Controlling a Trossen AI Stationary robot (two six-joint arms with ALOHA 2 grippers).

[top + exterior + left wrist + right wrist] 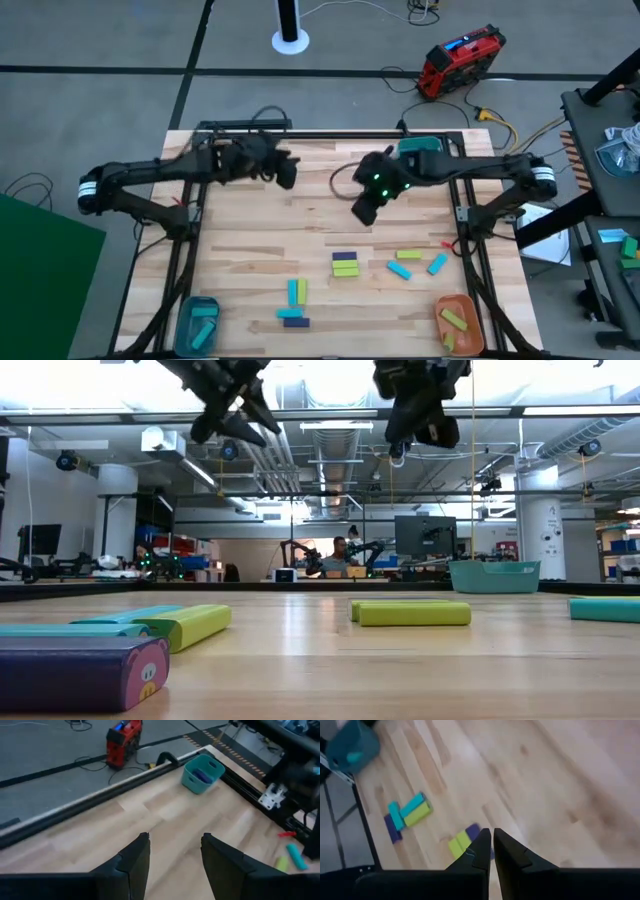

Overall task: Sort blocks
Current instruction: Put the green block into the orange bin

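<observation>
Table (pixel 250 230): light wooden top, dark frame rails along its edges. Loose blocks on the near half, ten counted from above, in two groups. Middle-left cluster of four: one cyan block (pixel 292 291) and one yellow-green block (pixel 302 290) side by side, one cyan block and one purple block (pixel 295 321) lying across their near ends. Centre group of three: purple block (pixel 345 257) and two yellow-green blocks (pixel 345 269). To the right of that, three spread singly: one yellow-green (pixel 407 255), one cyan (pixel 401 271), one cyan (pixel 438 264). Containers, three: a teal bowl (pixel 199 322) at the near left corner holding cyan pieces, number unclear; an orange bowl (pixel 456 320) at the near right corner holding yellow-green pieces, about two; a teal bin (pixel 202 773) at the far right corner with something purple inside. Arms, two. Left gripper (pixel 285 172): raised above the far left part of the table, fingers (pixel 132 860) spread apart with bare wood between them, carrying nothing. Right gripper (pixel 364 209): raised above the table's centre, beyond the purple and yellow-green group, fingers (pixel 479 851) closed together with only a thin slit between, nothing gripped. Off the table: a red device (pixel 460 60) on the floor behind, a white round stand (pixel 290 40).
</observation>
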